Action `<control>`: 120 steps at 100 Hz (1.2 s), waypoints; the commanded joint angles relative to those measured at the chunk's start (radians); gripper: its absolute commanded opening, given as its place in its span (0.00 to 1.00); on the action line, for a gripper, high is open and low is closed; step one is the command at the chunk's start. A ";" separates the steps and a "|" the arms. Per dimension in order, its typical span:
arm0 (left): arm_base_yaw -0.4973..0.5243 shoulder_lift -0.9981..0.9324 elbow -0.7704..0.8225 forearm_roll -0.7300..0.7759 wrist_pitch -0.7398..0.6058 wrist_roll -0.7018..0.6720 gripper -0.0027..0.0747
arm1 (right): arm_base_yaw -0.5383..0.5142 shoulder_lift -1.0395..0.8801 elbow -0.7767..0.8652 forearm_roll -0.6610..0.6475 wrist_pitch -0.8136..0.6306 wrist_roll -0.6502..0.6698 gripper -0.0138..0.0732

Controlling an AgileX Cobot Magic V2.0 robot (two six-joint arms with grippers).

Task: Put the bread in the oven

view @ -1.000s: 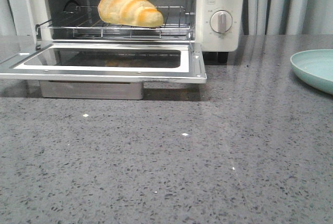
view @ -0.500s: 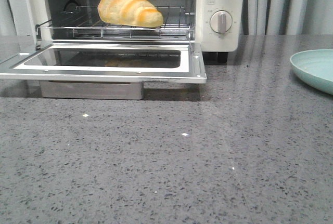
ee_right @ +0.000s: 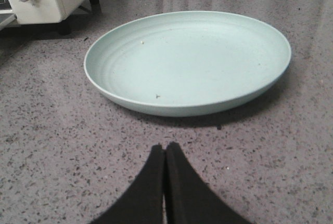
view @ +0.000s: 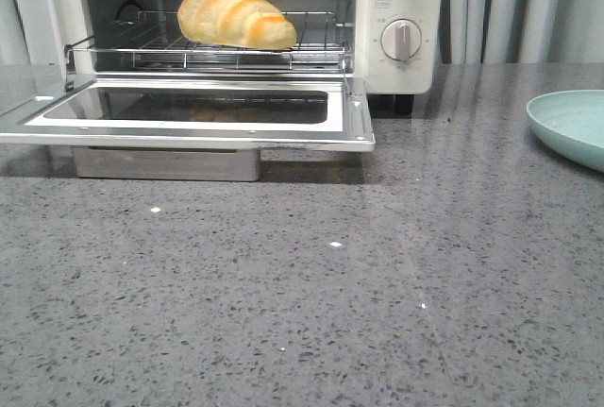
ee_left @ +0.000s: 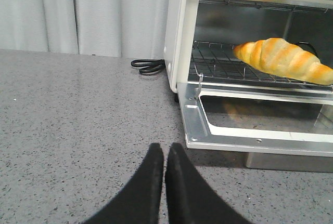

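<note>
While bread (view: 236, 14) sits on the rack inside the oven (view: 401, 20), door down, both tools, left tool (ee_left: 164, 169) and right tool (ee_right: 165, 169), pinched together empty; you could jolt the rack closing the door.

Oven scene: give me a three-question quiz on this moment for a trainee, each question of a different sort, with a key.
1. True or false: the bread lies on the wire rack inside the oven.
2. How does the oven door stand? A) shut B) folded down open C) half raised
3. Fill in: the pale green plate in front of the right claw holds ____.

Key
1. True. It lies lengthwise on the rack, inside the cavity.
2. B. The door lies flat, its glass facing up.
3. Nothing. The right claw and the left claw are both shut and hold nothing.
</note>
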 commanded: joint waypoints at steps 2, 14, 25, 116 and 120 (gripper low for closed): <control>0.000 -0.026 -0.026 -0.007 -0.077 0.002 0.01 | -0.021 -0.015 -0.006 -0.003 -0.085 0.001 0.08; 0.000 -0.026 -0.026 -0.007 -0.077 0.002 0.01 | -0.055 -0.036 0.014 -0.003 -0.093 0.001 0.08; 0.000 -0.026 -0.026 -0.007 -0.077 0.002 0.01 | -0.084 -0.049 0.027 -0.003 -0.097 0.001 0.08; 0.000 -0.026 -0.026 -0.007 -0.077 0.002 0.01 | -0.116 -0.115 0.027 0.076 0.072 -0.107 0.08; 0.000 -0.026 -0.026 -0.007 -0.077 0.002 0.01 | -0.116 -0.115 0.027 0.076 0.074 -0.107 0.08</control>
